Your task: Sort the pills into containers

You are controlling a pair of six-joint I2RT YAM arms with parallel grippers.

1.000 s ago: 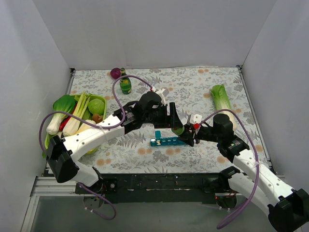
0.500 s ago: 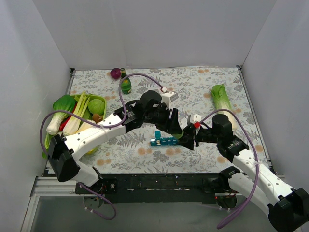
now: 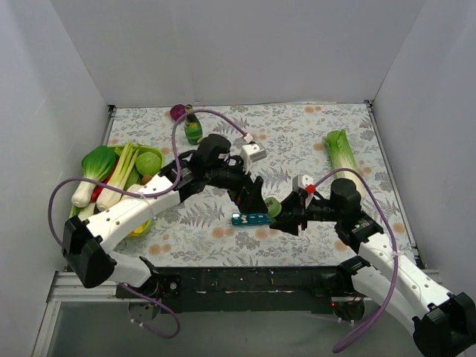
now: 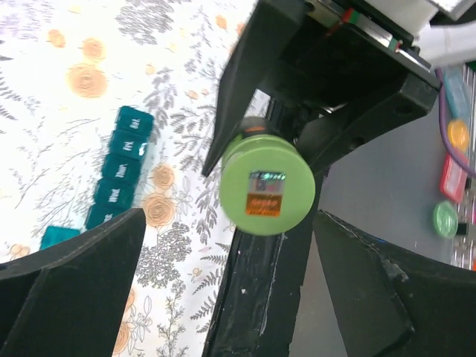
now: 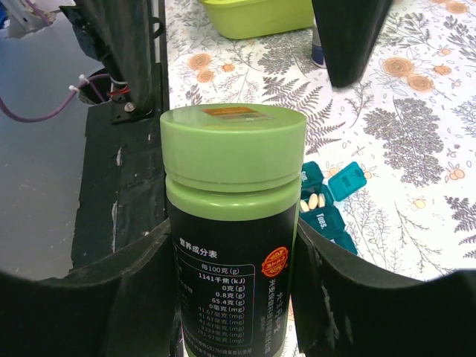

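Top view, far left: lime green tray (image 3: 152, 153) packed with leafy vegetables. Upper left: purple onion (image 3: 178, 111) just beside a dark green bottle with a yellow label (image 3: 193, 132), both well apart from the work area. Left gripper (image 3: 255, 201) sits at frame centre, just above the teal pill organiser (image 3: 251, 219). In the left wrist view its fingers (image 4: 82, 282) are spread wide with nothing between them, and they frame the green cap head-on. The organiser lies flat on the floral table (image 3: 320, 130), lower centre, long axis running left-right. The left wrist view shows 5 lettered lids shut in a row. In the right wrist view 1 compartment is open, lid flipped up, with a few pale pills (image 5: 312, 201) inside. The green-capped bottle (image 3: 274, 206) is just right of the organiser's right end. It is tipped over, cap toward the left gripper, and it is held well above the table. Right gripper (image 3: 286, 213) is clamped on it. The right wrist view has both fingers (image 5: 126, 297) pressed to the black-labelled body below the cap, which is on. Far right: a pale green cabbage (image 3: 342, 151) lying near the table's right edge, its lower end right beside the right arm.
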